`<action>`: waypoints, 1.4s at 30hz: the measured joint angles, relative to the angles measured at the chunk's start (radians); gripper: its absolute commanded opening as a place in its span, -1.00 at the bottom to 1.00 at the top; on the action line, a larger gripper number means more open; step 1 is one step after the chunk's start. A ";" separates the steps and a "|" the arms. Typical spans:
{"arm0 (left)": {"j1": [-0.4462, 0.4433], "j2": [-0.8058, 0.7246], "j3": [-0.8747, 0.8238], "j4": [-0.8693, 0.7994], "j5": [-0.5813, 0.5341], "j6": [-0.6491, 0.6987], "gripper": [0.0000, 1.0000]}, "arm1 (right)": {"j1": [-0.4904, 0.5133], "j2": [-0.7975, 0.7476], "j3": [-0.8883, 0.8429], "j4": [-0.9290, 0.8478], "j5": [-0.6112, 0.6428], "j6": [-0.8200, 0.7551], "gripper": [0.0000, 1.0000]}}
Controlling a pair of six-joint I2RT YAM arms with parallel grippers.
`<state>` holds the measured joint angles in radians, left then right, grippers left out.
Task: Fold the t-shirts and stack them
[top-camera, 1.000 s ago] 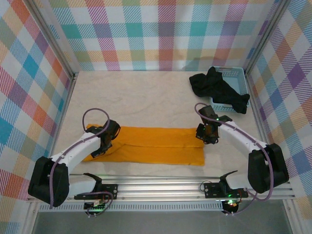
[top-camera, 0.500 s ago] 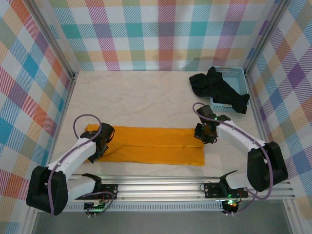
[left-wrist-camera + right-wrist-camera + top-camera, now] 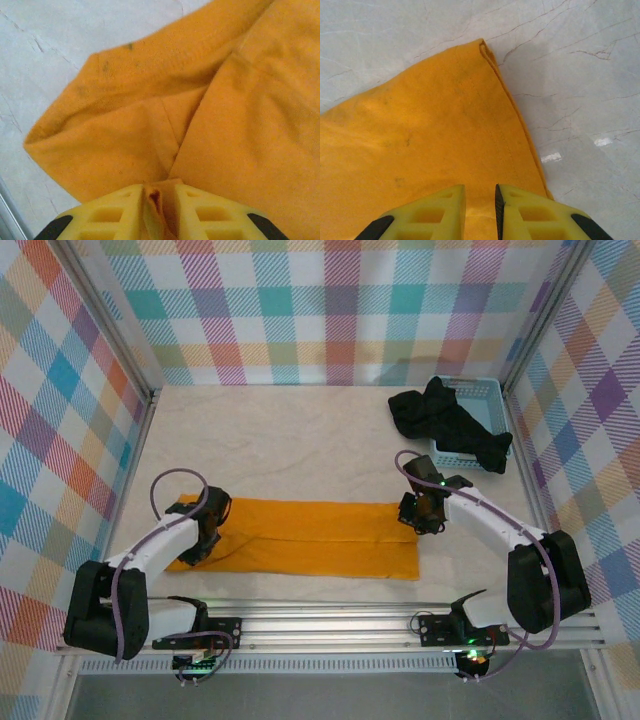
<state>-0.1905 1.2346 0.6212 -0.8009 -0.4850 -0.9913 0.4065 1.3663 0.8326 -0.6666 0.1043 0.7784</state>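
Cell with plaid walls point(image 3: 340, 310), pale bench point(image 3: 300, 430). The orange t-shirt point(image 3: 320, 540) lies flat on the bench as a long narrow band, and looks already folded lengthwise. Its long axis runs left-right, from 1 arm to the other. All places below are taken from that shirt.

Left end: the left gripper point(image 3: 159, 192) sits right on it, jaws opening with a ridge of orange cloth loose between them. In the left wrist view the bunched end fans out ahead of the jaws.

Right end, far corner: the right gripper point(image 3: 480, 192) is on top of the cloth, jaws narrow. The hem corner is straight ahead of them and the hem edge runs down their right side. Can't tell if they bite cloth or just rest on it.

Past the right end, well apart toward the back: black t-shirts point(image 3: 440, 415) heaped half in, half out of the light blue basket point(image 3: 485, 390).

My read: the next fold goes end-over-end along the long axis, so what counts is that each of the 2 ends has its own arm on it. Left is letting go, so carrying the left end over toward the right would need a new grip first. Risk: the bunched left end lands crooked.
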 measured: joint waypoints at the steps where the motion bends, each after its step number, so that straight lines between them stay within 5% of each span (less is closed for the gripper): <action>1: 0.011 -0.002 0.007 0.000 -0.002 0.012 -0.14 | 0.000 0.000 0.000 0.000 0.000 0.000 -0.53; 7: 0.050 -0.048 0.040 0.002 0.015 0.103 0.13 | 0.000 -0.004 0.000 0.000 -0.002 -0.001 -0.52; 13: 0.037 -0.067 0.072 0.133 0.233 0.267 0.14 | 0.010 -0.005 0.000 0.040 -0.043 -0.024 -0.49; 21: 0.018 0.173 0.137 0.259 0.437 0.403 0.11 | 0.039 -0.003 0.000 0.081 -0.090 -0.039 -0.49; 31: -0.031 0.177 0.127 0.279 0.489 0.423 -0.26 | 0.040 0.006 0.010 0.084 -0.091 -0.039 -0.49; 37: -0.046 0.071 0.089 0.251 0.506 0.401 -0.83 | 0.041 0.021 0.016 0.087 -0.091 -0.039 -0.49; 42: -0.062 0.054 0.086 0.210 0.521 0.397 -0.90 | 0.041 0.023 0.026 0.086 -0.090 -0.039 -0.48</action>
<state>-0.2527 1.2888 0.7071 -0.5907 0.0360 -0.5938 0.4477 1.3888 0.8589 -0.5804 0.0147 0.7395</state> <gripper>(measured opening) 0.053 0.255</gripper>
